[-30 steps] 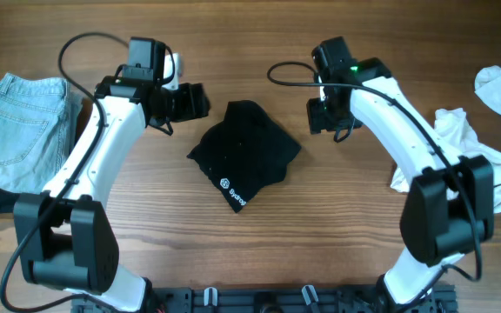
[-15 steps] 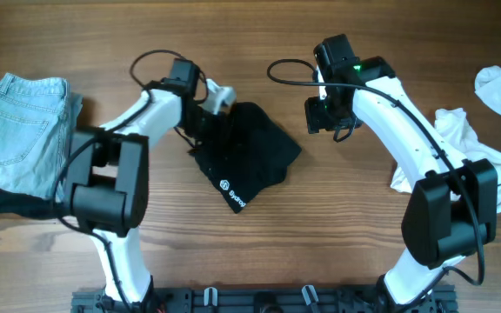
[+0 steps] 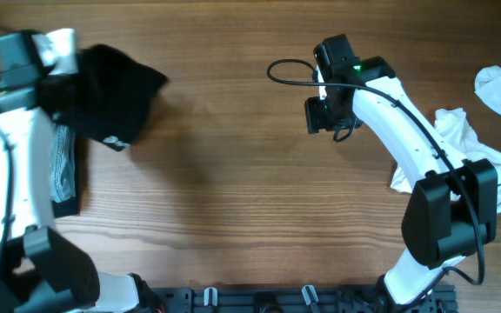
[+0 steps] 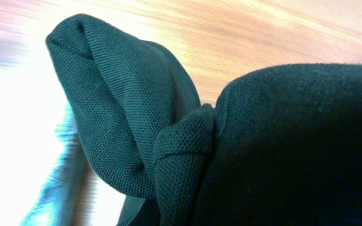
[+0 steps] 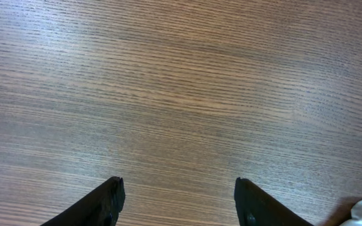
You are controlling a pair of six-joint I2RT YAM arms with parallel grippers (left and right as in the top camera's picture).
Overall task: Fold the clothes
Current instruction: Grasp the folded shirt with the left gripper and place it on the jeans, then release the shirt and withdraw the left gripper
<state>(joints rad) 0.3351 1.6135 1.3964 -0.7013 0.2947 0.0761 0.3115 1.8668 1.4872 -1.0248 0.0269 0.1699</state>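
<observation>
l gripper (image 3: 59, 71) clamped on black shirt (image 3: 116, 87) by jeans (image 3: 63, 167); r gripper (image 5: 178, 191) part open, empty.

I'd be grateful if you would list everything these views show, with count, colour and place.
black garment: one, black, held up at the table's far left, filling the left wrist view
jeans: one, light blue denim, left edge, partly under the left arm
white clothes: loose heap, number unclear, white, right edge
table: one, brown wood, beneath everything
left arm: one, white and black, far left; left fingers hidden by the garment they grip
right arm: one, white and black, right of centre
right fingers: two, black, apart over bare wood, holding nothing
</observation>
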